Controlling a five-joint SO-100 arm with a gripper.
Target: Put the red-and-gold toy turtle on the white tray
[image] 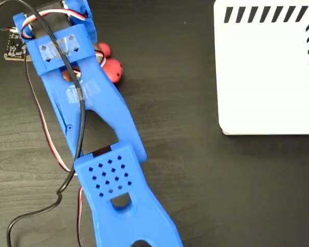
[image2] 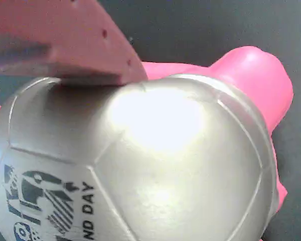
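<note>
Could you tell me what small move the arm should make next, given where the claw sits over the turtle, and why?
Probably close the claw on the red-and-gold toy turtle. In the wrist view its shell fills the frame, with one finger at the shell's upper edge, though a firm grip isn't visible. In the fixed view the turtle lies under the arm, far left of the white tray, so nothing is lifted yet.

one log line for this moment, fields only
phase: reaching to grasp | gripper: over turtle, closure unclear | red-and-gold toy turtle: on table, under arm | white tray: empty, far right
</note>
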